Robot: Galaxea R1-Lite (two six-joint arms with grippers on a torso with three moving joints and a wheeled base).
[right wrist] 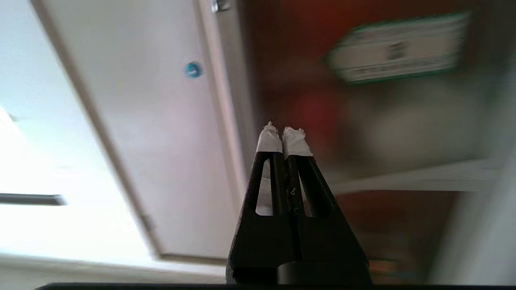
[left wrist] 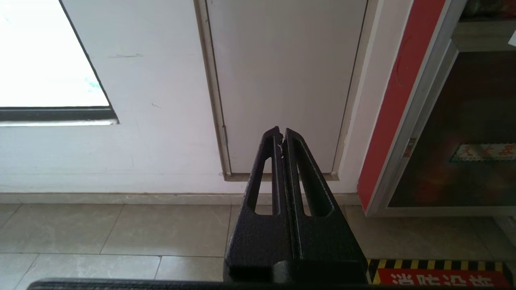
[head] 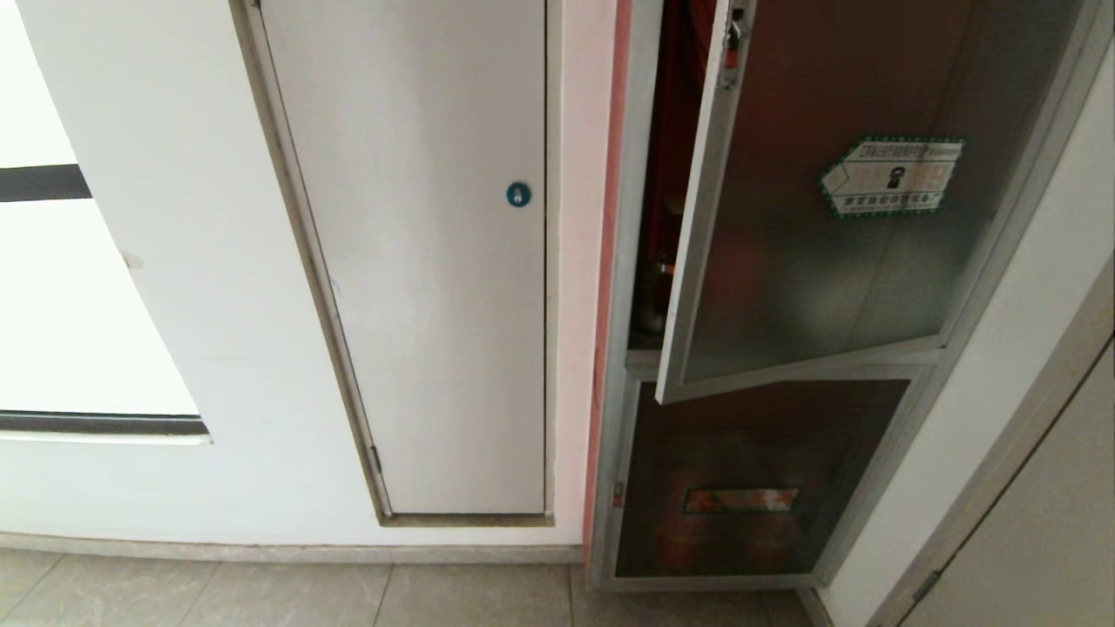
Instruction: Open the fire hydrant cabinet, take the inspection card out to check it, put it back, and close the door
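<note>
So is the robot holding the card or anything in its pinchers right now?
No, nothing. The right gripper is shut with nothing in it, out in front of the door. The left gripper is shut and empty too.

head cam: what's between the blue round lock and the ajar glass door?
A white wall strip, a red band and the cabinet's aluminium frame post, seen in the head view.

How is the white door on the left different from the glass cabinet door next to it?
The white door is shut flush; the door of the fire hydrant cabinet hangs ajar. The white door is plain and opaque with a blue round lock; the door is dark glass with a green-bordered sticker. Both are tall, framed panels.
</note>
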